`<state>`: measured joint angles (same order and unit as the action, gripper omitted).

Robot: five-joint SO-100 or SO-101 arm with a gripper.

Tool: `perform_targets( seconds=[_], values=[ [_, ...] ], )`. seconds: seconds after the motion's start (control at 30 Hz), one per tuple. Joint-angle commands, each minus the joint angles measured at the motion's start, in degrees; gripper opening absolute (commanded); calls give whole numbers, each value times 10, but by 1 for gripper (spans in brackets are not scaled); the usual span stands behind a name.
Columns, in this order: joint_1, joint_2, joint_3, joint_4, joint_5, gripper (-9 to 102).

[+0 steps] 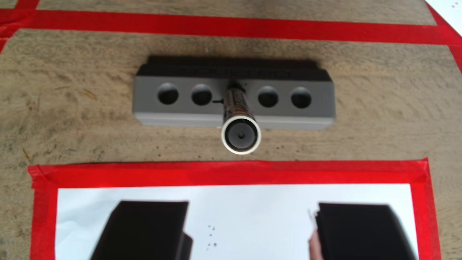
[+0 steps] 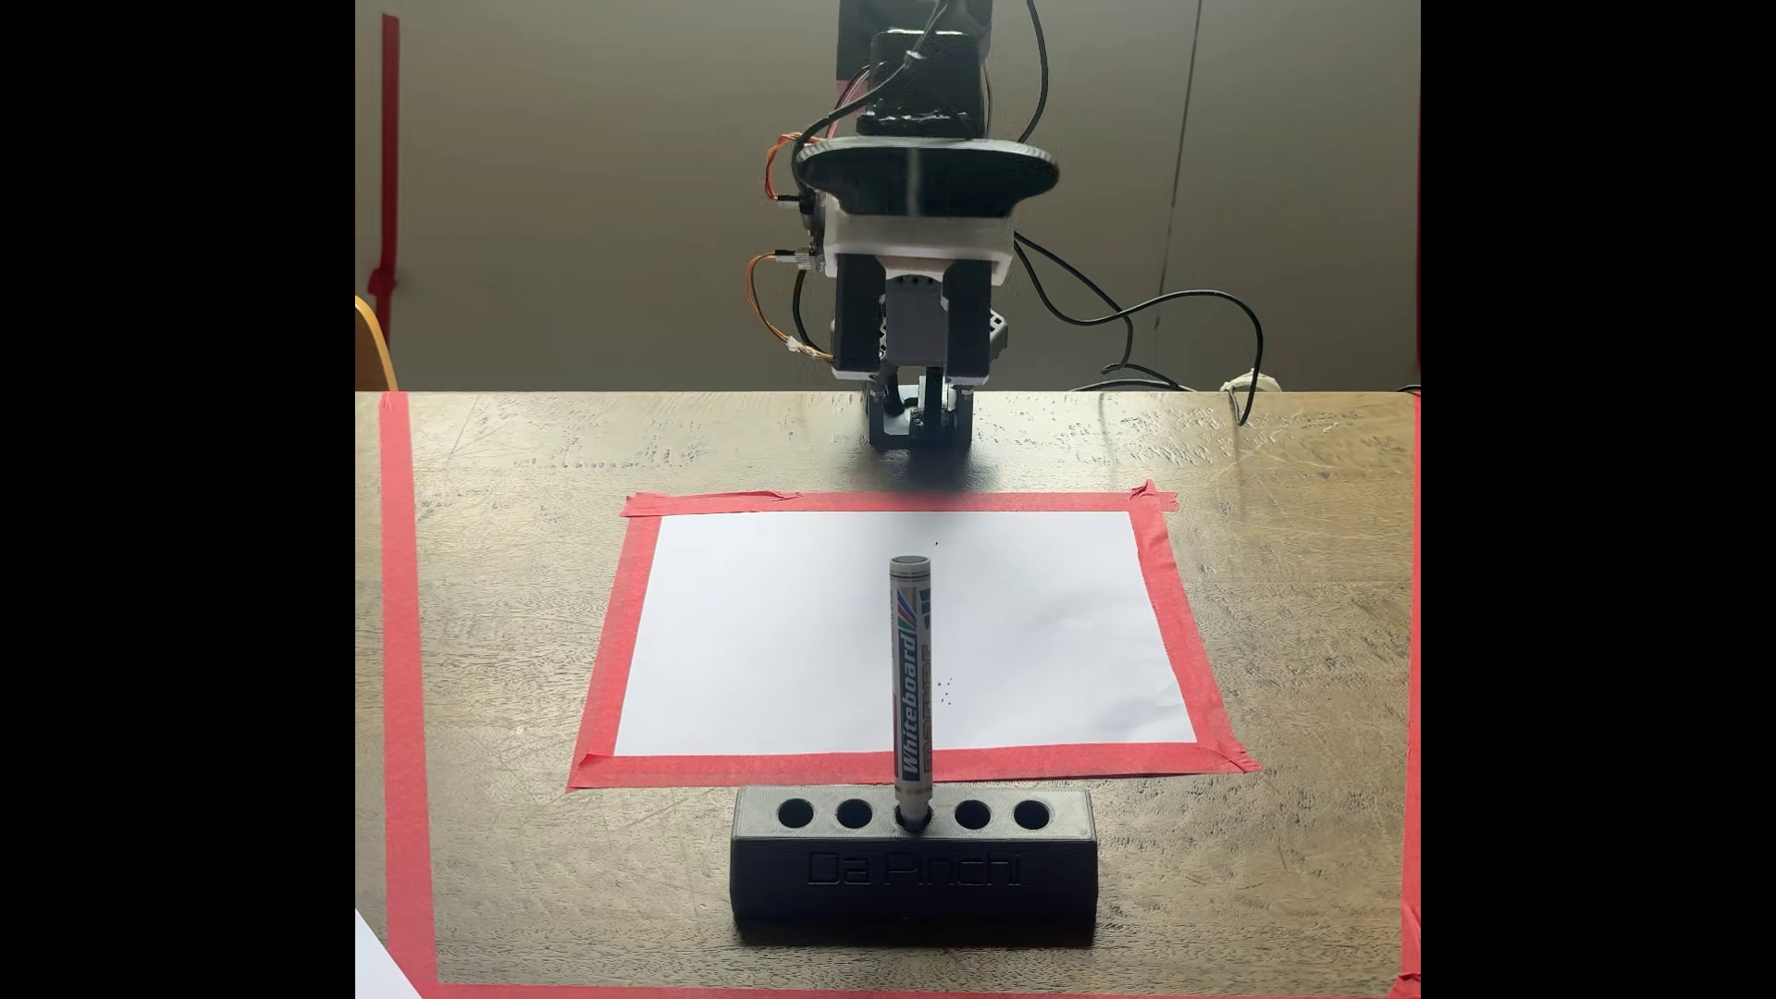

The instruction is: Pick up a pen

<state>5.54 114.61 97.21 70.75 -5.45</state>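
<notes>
The whiteboard marker stands upright in the middle hole of a dark five-hole holder embossed "Da Pinchi", at the near edge of the wooden surface. Its barrel is white-grey with "Whiteboard" lettering and red, green and blue stripes; in the wrist view its dark round end faces the camera. The pincer hangs wide, empty, over taped white paper.

Glossy plastic pen, matt plastic holder, grainy wood table, smooth white paper.
</notes>
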Motion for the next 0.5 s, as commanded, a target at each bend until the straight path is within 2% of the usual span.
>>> perform_targets(
  seconds=[0.0, 0.47],
  values=[
    [-10, -42, -87, -22, 4, 100],
    [-2, -221, -238, -25, 4, 100]
  ],
)
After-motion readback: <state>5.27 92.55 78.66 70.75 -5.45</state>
